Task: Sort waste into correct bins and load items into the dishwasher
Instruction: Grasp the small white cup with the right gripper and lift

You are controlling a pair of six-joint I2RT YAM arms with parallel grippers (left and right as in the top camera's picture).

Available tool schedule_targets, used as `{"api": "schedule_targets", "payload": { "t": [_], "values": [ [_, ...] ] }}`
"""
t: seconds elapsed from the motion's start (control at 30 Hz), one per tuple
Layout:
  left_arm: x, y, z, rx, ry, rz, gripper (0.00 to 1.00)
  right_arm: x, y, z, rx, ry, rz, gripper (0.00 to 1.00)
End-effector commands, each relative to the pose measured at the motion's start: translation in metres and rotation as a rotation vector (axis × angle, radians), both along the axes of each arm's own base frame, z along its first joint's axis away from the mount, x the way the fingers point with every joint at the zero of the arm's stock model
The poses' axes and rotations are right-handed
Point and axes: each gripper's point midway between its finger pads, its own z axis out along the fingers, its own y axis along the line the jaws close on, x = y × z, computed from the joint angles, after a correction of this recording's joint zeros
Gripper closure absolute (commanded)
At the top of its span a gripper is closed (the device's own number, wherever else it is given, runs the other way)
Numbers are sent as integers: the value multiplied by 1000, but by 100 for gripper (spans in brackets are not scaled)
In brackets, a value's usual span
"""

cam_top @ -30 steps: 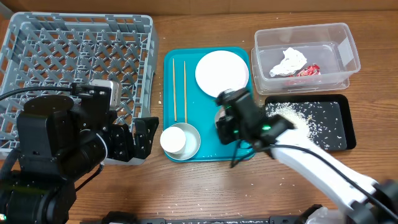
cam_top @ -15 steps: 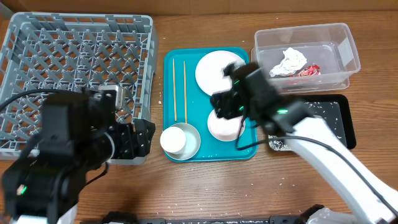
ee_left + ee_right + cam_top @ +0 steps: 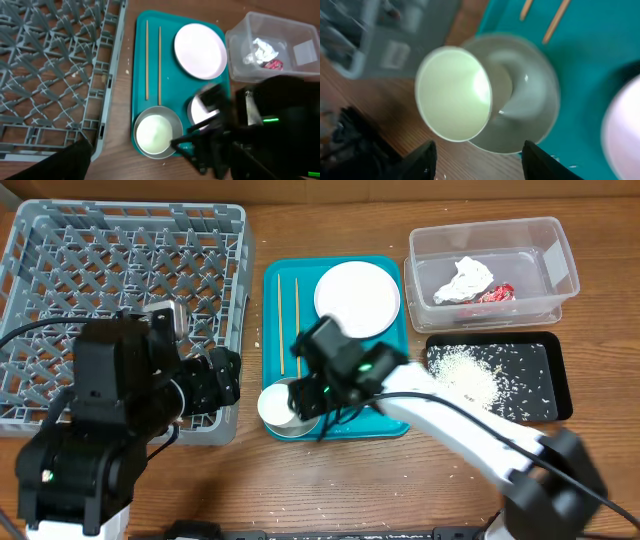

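Now, white cup (image 3: 452, 92) in metal bowl (image 3: 532, 107), ahead of spread R fingers (image 3: 422, 162)

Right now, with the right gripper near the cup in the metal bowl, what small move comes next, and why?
Probably ease the right gripper forward and close on the white cup. The gripper is open, and the cup sits just ahead of it inside the metal bowl, not yet gripped.

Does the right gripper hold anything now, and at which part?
Nothing is held: the right gripper is open, its fingers empty, near the small white cup in the metal bowl.
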Motion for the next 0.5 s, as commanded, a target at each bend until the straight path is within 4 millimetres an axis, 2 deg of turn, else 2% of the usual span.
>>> {"api": "schedule_targets", "payload": {
  "t": [0.0, 0.03, 0.13, 0.2, 0.23, 0.27, 0.3, 0.37, 0.47],
  "values": [
    [-7, 4, 27, 9, -93, 5, 7, -1, 0, -25, -85, 1, -31, 44],
    [-8, 4, 28, 8, -99, 5, 5, 1, -2, -33, -116, -1, -47, 44],
    [-10, 5, 30, 7, -109, 5, 2, 4, -7, -48, -171, -7, -61, 73],
    [-11, 5, 28, 8, -98, 5, 0, 9, -10, -42, -164, -10, -76, 94],
    [-12, 5, 28, 9, -95, 5, 0, 14, -10, -36, -153, -20, -85, 96],
    [-12, 5, 27, 11, -94, 7, 0, 20, -11, -26, -135, -34, -97, 96],
    [-11, 5, 27, 12, -94, 8, 0, 32, -14, -6, -98, -70, -123, 96],
    [-9, 5, 27, 12, -92, 8, 0, 46, -22, 22, -47, -111, -164, 96],
    [-1, 2, 26, -2, -90, 0, 0, 68, -43, 74, 48, -181, -231, 96]
  ]
}}
